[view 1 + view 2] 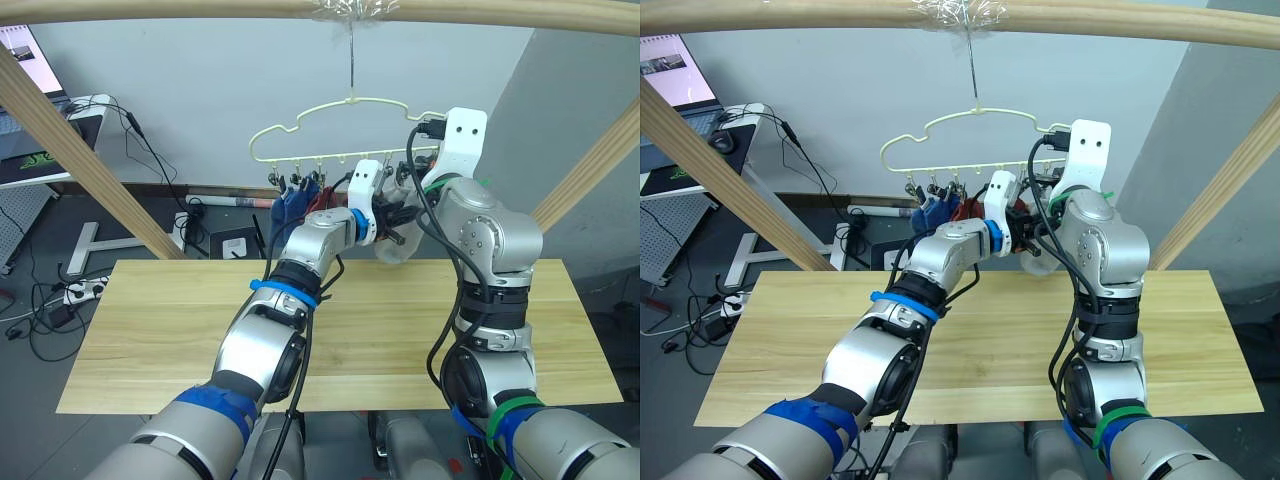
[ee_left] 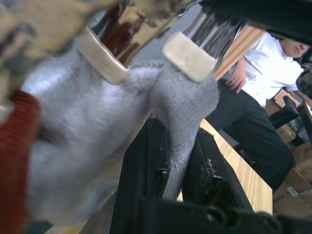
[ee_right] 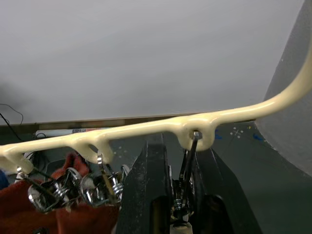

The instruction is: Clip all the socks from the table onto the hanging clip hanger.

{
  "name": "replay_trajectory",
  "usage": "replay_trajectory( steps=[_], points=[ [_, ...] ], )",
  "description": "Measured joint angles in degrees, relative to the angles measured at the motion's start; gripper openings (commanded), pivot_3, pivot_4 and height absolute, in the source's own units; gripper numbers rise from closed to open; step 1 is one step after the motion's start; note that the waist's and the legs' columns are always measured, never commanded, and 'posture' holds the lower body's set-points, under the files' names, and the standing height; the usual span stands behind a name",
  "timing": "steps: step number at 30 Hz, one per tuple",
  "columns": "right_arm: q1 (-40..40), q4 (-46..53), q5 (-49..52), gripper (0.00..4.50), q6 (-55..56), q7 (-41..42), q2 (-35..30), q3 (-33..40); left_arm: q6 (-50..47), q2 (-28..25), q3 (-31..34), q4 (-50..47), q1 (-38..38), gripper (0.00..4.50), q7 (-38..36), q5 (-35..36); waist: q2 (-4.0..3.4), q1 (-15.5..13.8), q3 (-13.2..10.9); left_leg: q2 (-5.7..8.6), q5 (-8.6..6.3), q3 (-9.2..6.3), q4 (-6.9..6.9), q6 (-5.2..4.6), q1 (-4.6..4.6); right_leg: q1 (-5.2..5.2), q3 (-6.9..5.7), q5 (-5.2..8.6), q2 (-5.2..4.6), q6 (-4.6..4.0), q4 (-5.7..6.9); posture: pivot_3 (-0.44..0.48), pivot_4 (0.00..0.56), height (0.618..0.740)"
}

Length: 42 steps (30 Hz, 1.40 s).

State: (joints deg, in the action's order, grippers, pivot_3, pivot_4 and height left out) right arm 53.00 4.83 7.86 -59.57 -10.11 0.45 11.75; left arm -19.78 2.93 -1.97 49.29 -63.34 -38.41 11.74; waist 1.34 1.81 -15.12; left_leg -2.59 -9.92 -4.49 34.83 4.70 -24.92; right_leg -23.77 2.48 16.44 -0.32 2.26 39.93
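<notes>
Left hand [image 2: 178, 168] is raised at the clip hanger [image 1: 340, 125], its two black fingers [image 2: 141, 165] pinching the cuff of a light grey sock [image 2: 97, 131]. In the left wrist view the sock's top edge sits right at two pale clip pads [image 2: 187, 56]; whether they are actually biting the fabric is hard to say, that view is blurred. A rust red sock [image 2: 17, 156] hangs touching the grey one on its side.

Right hand [image 3: 178, 195] is up at the same spot, just right of the left hand. Its fingers are pressed in on a metal clip [image 3: 187, 165] that hangs from the loop of the hanger's bottom bar. More metal clips and red fabric sit bunched further along the bar in that view.

From the head views: hanger hangs by its hook from the pale wooden frame pole [image 1: 500, 12] across the top, far side of the worktop [image 1: 180, 330]. A blue sock [image 1: 290, 205] and a red one hang clipped toward the left end of the bar; the grey sock shows as a pale bundle between the two hands.

A person in a white shirt and dark trousers [image 2: 263, 92] is sitting past the worktop in the left wrist view. Laptop [image 1: 675, 80] on a stand far left.
</notes>
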Motion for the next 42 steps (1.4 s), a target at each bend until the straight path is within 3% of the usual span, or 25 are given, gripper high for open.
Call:
replay_trajectory(
  steps=[3, 10, 16, 17, 23, 30, 37, 42],
  points=[
    [-0.04, 0.0, 0.02, 0.1, -0.02, -0.02, 0.12, 0.0, 0.0, 0.34, 0.24, 0.28, -0.15, 0.7, 0.12, 0.0, 0.0, 0.0, 0.0, 0.0, 0.0, 0.0, 0.0, 0.0, 0.0, 0.0, 0.0, 0.0, 0.0, 0.0, 0.0, 0.039, 0.217, 0.74],
    [-0.15, 0.01, 0.02, 2.52, -0.94, -0.05, 0.45, 0.05, -0.07, 1.13, 0.28, 0.28, -0.3, 0.65, 0.07, 0.01, 0.0, 0.01, 0.0, 0.0, 0.0, 0.0, 0.0, 0.0, 0.0, 0.0, 0.0, 0.0, 0.0, 0.0, 0.0, 0.036, 0.217, 0.74],
    [-0.17, 0.04, 0.01, 2.52, -0.99, -0.05, 0.45, 0.06, -0.45, 1.11, 0.48, 0.27, -0.3, 0.65, -0.11, 0.01, 0.0, 0.01, 0.0, 0.0, 0.0, 0.0, 0.0, 0.0, 0.0, 0.0, 0.0, 0.0, 0.0, 0.0, 0.0, 0.036, 0.22, 0.74],
    [-0.2, 0.11, 0.02, 2.56, -1.02, -0.05, 0.45, 0.06, -0.99, 1.07, 0.48, 0.26, -0.31, 0.84, -0.42, 0.03, 0.0, 0.01, 0.0, 0.0, 0.0, 0.0, 0.0, 0.0, 0.0, 0.0, 0.0, 0.0, 0.0, 0.0, 0.0, 0.036, 0.22, 0.74],
    [-2.98, 6.13, 0.28, 2.57, -4.42, 0.26, 0.43, -0.07, -4.04, -0.12, -0.52, -4.35, 1.18, 2.4, -2.82, 0.38, 0.0, 0.03, 0.0, 0.0, 0.0, -0.01, -0.03, 0.0, -0.01, 0.0, 0.0, 0.01, 0.0, 0.01, -0.01, 0.027, 0.222, 0.74],
    [-14.95, 21.99, 2.71, 2.57, -14.67, 4.29, -1.72, -0.97, -9.6, -6.63, -4.95, -19.23, 10.84, 4.47, -5.33, -0.68, -0.01, 0.2, -0.01, -0.03, 0.0, -0.02, -0.06, 0.0, 0.01, -0.03, 0.02, 0.01, 0.01, 0.01, 0.02, 0.019, 0.22, 0.74],
    [-30.89, 39.4, 6.7, 2.57, -21.3, 10.2, -7.28, -3.1, -14.11, -14.14, -3.71, -44.04, 25.96, 4.47, -6.98, 2.91, -0.01, 0.14, 0.0, -0.05, 0.0, -0.02, -0.05, 0.01, 0.03, 0.03, 0.04, 0.01, 0.01, 0.02, -0.05, 0.025, 0.207, 0.74],
    [-43.59, 46.3, 7.39, 2.57, -18.11, 14.08, -12.2, -4.28, -13.81, -20.68, 0.12, -52.64, 35.42, 4.47, -4.71, 3.62, -0.01, 0.07, 0.01, -0.05, 0.01, -0.03, 0.04, 0.01, 0.12, 0.11, 0.05, 0.16, 0.02, 0.27, -0.04, 0.037, 0.194, 0.74]
  ],
)
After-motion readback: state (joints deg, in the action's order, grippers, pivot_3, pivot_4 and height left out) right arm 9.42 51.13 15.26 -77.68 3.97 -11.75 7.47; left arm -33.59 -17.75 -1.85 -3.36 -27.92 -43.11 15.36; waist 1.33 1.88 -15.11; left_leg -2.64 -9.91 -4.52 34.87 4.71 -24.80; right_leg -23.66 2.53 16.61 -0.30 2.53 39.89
